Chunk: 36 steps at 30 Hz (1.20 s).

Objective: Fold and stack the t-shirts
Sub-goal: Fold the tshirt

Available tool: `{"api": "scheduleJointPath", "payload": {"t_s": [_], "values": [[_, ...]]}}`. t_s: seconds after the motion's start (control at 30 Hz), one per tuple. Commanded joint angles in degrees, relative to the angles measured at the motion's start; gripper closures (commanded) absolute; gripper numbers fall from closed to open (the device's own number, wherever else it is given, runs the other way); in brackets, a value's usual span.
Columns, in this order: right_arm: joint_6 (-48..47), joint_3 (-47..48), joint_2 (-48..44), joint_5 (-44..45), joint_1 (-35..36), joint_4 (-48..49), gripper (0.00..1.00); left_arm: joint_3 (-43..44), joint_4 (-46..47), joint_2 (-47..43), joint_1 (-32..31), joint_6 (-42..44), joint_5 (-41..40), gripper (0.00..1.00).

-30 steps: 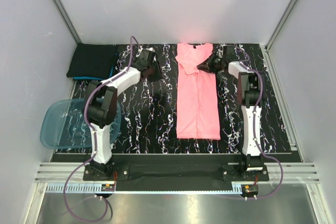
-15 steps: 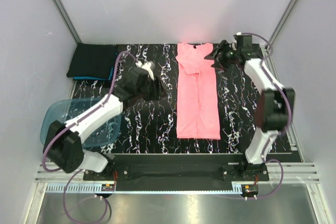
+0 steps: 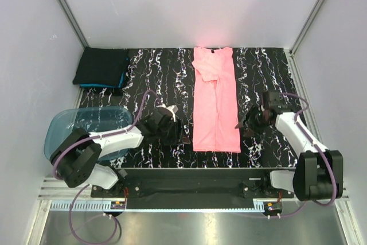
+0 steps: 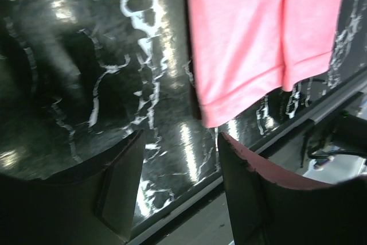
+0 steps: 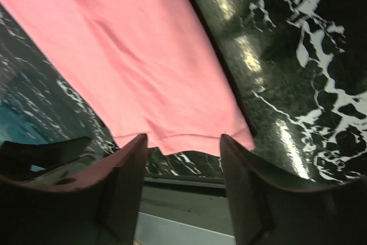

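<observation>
Pink t-shirt (image 3: pixel 215 101) flat | left gripper (image 3: pixel 183 139) parted, empty | right gripper (image 3: pixel 241 125) parted, empty

Plain pale grey walls (image 3: pixel 189 4), black white-veined marble-look tabletop (image 3: pixel 166 84), aluminium corner posts (image 3: pixel 62 4), brushed metal ledge (image 3: pixel 189 225) in front

You have open lanes: bare tabletop (image 3: pixel 172 78) both sides of pink t-shirt (image 3: pixel 215 101). Blue tub (image 3: pixel 74 121) crowds near-left edge; folded stack (image 3: pixel 102 67) blocks far-left corner.
</observation>
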Motion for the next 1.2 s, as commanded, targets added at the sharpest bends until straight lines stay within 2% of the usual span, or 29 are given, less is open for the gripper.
{"api": "scheduleJointPath", "payload": {"t_s": [0.0,0.07,0.17,0.33,0.73,0.87,0.9,0.97,1.1,1.17], "values": [[0.2,-2.9,-3.6,1.5,0.3,-0.5,0.37,-1.8,11.7,1.4,-1.2,-5.9,1.7,0.41],[0.2,-4.9,-3.5,2.5,0.2,0.0,0.34,-4.4,19.4,3.5,-1.8,-9.5,3.3,0.39],[0.7,-7.3,-2.8,1.8,0.3,2.6,0.33,-5.0,23.7,6.7,-2.6,-12.3,4.1,0.39],[3.2,-11.2,-0.7,-0.2,0.2,8.0,0.36,-3.8,22.4,11.3,-3.9,-13.4,1.7,0.40],[6.9,-15.7,-4.6,1.0,0.2,9.0,0.43,-5.4,14.4,9.5,-5.7,-15.1,-4.5,0.48],[6.8,-15.9,-5.0,0.7,0.2,9.0,0.56,-7.1,17.0,9.4,-6.0,-16.9,-4.3,0.54],[6.9,-15.9,-5.3,0.6,0.1,9.1,0.67,-7.4,17.8,9.5,-6.1,-17.2,-4.1,0.55],[6.8,-16.4,-5.8,0.4,0.2,9.3,0.74,-7.6,20.0,10.0,-6.5,-17.7,-3.4,0.60],[7.0,-16.7,-7.8,0.4,0.2,8.2,0.81,-6.9,21.8,11.9,-6.7,-18.1,-1.5,0.70],[7.1,-16.9,-8.7,0.6,0.2,7.8,0.86,-7.1,22.5,11.8,-6.9,-18.4,-1.3,0.80]]}}
